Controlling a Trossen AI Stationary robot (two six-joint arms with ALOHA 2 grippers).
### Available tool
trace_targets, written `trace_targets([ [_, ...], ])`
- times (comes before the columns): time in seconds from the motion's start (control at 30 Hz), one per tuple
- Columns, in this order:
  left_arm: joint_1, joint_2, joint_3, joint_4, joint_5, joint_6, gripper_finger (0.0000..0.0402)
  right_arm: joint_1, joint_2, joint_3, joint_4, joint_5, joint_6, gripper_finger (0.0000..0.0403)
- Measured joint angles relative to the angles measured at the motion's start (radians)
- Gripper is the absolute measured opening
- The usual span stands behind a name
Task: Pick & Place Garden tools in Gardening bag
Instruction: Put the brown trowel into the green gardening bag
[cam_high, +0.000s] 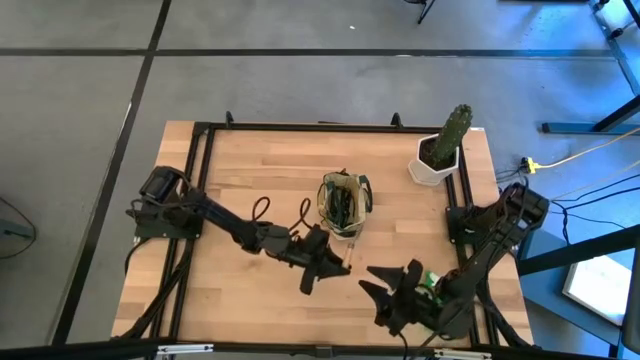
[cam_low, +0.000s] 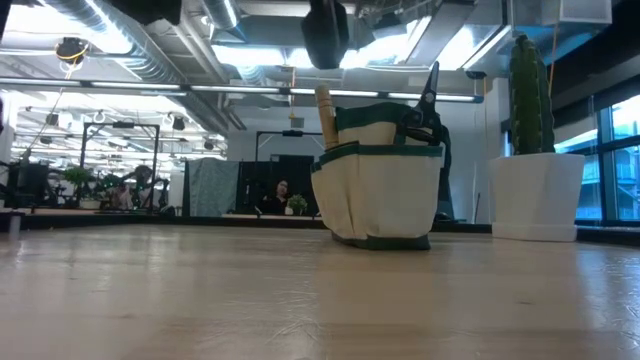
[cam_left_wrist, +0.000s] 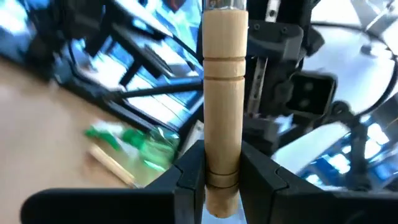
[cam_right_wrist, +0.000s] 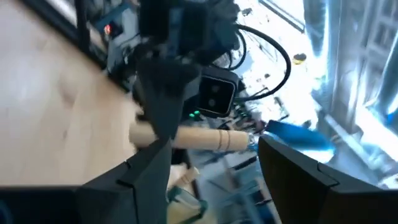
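The olive and beige gardening bag (cam_high: 345, 203) stands upright mid-table; in the low view (cam_low: 380, 185) a wooden handle (cam_low: 324, 112) and black pruners (cam_low: 430, 95) stick out of its top. My left gripper (cam_high: 322, 265) is just near of the bag, shut on a wooden-handled tool (cam_left_wrist: 222, 93) whose metal head shows in the right wrist view. My right gripper (cam_high: 385, 290) is open and empty near the front edge, facing the left gripper. A green spray bottle (cam_left_wrist: 134, 142) and another wooden handle (cam_left_wrist: 112, 165) lie on the table by the right arm. My left gripper pinches the wooden handle near its free end (cam_left_wrist: 222, 168) between its two fingers (cam_left_wrist: 186, 180). The handle runs out forward past the fingers toward its metal ferrule (cam_left_wrist: 224, 5). In the right wrist view the handle (cam_right_wrist: 199, 138) lies about level, clear of the table.
A cactus in a white hexagonal pot (cam_high: 440, 152) stands at the far right corner. The black frame rails (cam_high: 200, 180) run along the table's left and right sides. Bare wood (cam_high: 250, 170) lies left of the bag.
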Motion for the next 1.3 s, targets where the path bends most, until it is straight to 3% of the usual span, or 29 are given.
trace_targets([
  [0.2,0.023,-0.069,0.0,-0.003,-0.01,0.277,0.0063,-0.005,-0.102,-0.018,-0.046,-0.14,0.251,0.0243],
  [0.47,0.051,-0.143,0.0,-0.082,-0.068,0.45,0.0063,-0.16,-0.334,-0.135,-0.351,-0.571,0.798,0.0243],
  [0.63,0.082,-0.138,0.0,-0.108,-0.088,0.459,0.0063,-0.286,-0.467,-0.243,-0.298,-0.655,0.857,0.0243],
  [0.8,0.134,-0.142,0.0,-0.105,-0.085,0.488,0.0063,-0.376,-0.625,-0.461,-0.129,-0.781,0.887,0.0243],
  [0.97,0.228,-0.142,0.0,-0.145,-0.015,0.45,0.0063,-0.443,-0.821,-0.659,-0.029,-0.882,0.891,0.0243],
  [1.2,0.341,-0.114,0.0,-0.102,0.091,0.446,0.0063,-0.544,-0.969,-0.708,-0.116,-1.041,0.928,0.0243],
  [1.3,0.362,-0.085,0.001,-0.064,0.144,0.451,0.0063,-0.62,-0.991,-0.708,-0.095,-1.218,0.963,0.0243],
])
